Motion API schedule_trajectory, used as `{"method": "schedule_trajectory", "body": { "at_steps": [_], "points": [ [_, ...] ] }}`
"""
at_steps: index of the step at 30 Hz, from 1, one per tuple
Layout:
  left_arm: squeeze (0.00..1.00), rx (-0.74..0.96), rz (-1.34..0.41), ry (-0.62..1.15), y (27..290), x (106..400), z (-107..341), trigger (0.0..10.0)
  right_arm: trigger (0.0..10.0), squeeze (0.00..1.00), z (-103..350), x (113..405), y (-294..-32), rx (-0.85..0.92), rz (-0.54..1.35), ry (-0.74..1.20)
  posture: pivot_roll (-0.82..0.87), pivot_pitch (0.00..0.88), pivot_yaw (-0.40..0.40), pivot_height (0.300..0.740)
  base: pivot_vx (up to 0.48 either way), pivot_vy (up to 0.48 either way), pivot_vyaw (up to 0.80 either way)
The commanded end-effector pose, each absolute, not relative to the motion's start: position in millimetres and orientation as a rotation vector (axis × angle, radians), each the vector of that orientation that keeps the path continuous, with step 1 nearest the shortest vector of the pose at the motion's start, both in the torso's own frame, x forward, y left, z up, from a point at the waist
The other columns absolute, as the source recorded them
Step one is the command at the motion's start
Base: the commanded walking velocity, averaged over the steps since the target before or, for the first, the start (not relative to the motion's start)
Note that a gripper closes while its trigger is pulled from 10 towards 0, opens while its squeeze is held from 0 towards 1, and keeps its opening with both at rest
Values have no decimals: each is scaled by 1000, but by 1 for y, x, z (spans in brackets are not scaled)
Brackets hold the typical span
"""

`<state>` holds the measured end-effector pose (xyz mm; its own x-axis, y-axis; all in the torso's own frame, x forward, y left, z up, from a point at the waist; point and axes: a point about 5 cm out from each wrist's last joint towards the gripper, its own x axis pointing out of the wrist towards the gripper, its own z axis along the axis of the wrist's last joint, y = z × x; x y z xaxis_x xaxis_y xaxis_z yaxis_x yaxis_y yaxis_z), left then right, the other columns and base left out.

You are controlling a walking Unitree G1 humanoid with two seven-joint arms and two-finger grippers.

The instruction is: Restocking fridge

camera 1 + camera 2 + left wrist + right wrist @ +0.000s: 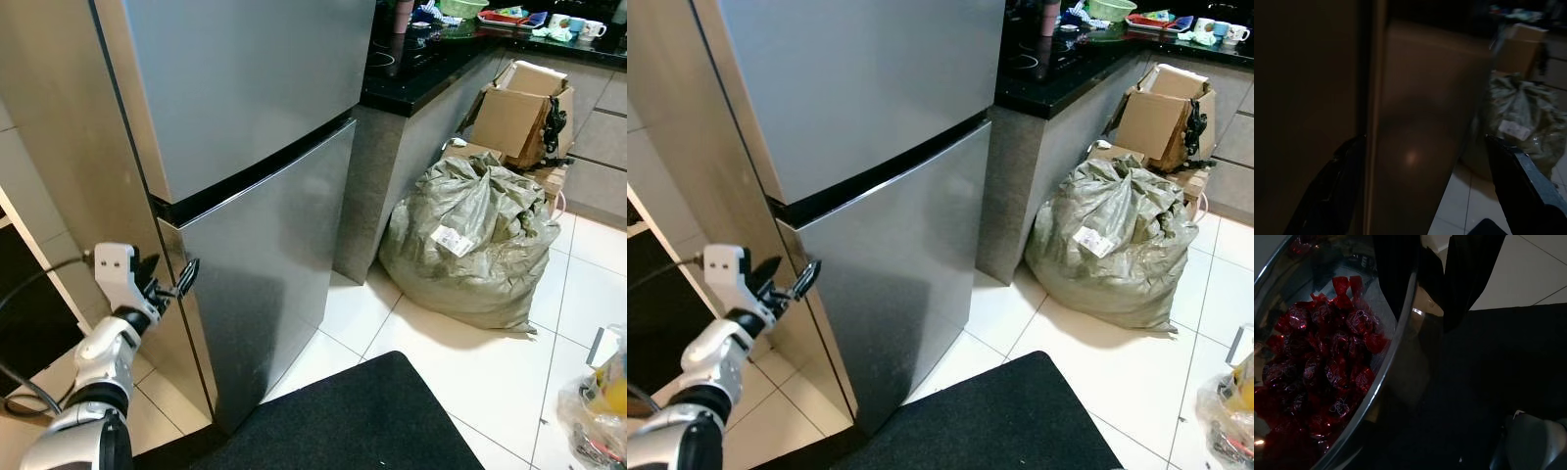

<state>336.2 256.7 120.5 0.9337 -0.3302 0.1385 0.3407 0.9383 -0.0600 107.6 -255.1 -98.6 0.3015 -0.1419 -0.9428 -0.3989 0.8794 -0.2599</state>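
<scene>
Early stage, by the look of it: fridge [255,196] shut, both doors closed, nothing stocked yet. Left hand [171,284] spread wide at the lower door's [274,294] left edge, just below the seam between the doors, straddling that edge but gripping nothing. Right hand [1425,289] clamped on the rim of a steel bowl [1386,382] of red-wrapped sweets [1327,362]. Left to do: pulling the door open, loading the bowl. Bowl's place relative to the fridge unclear; wrist views dark.

Sack [468,240] right of fridge [255,196], mat [343,421] in front.
</scene>
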Motion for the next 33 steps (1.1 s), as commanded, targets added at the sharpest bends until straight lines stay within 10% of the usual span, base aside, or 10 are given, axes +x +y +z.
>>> {"method": "schedule_trajectory", "body": {
  "at_steps": [1, 33],
  "points": [
    [0, -45, -361, -157, 262, 340, 134, 10000, 10000, 0, -98, 106, -259, -525, 174, 1266, -52, 19, -26, 740, 0, 0, 0],
    [0, -49, -602, 30, 212, 339, 100, 10000, 10000, 0, -98, 103, -261, -524, 165, 1271, -66, 25, -20, 740, 0, 0, 0]
  ]
}}
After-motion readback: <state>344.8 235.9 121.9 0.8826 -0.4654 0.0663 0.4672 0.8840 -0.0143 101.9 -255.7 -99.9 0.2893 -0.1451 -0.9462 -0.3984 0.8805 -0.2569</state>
